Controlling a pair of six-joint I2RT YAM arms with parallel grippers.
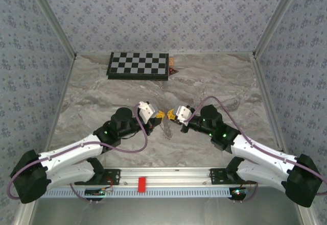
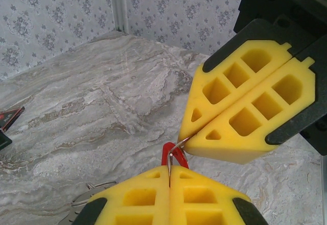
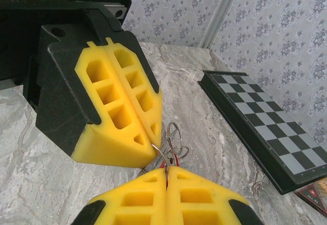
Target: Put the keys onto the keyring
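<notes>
**Your left gripper (image 1: 159, 115) and right gripper (image 1: 170, 114) stood tip to tip above mid-table (image 1: 102, 97), both clenched.**
The left seemed to pinch a thin wire of the ring, the key's red head hanging beyond the tips, while the right also nipped the ring (image 3: 172, 133). Key and ring touched between the tips, with neither arm nearer.
</notes>
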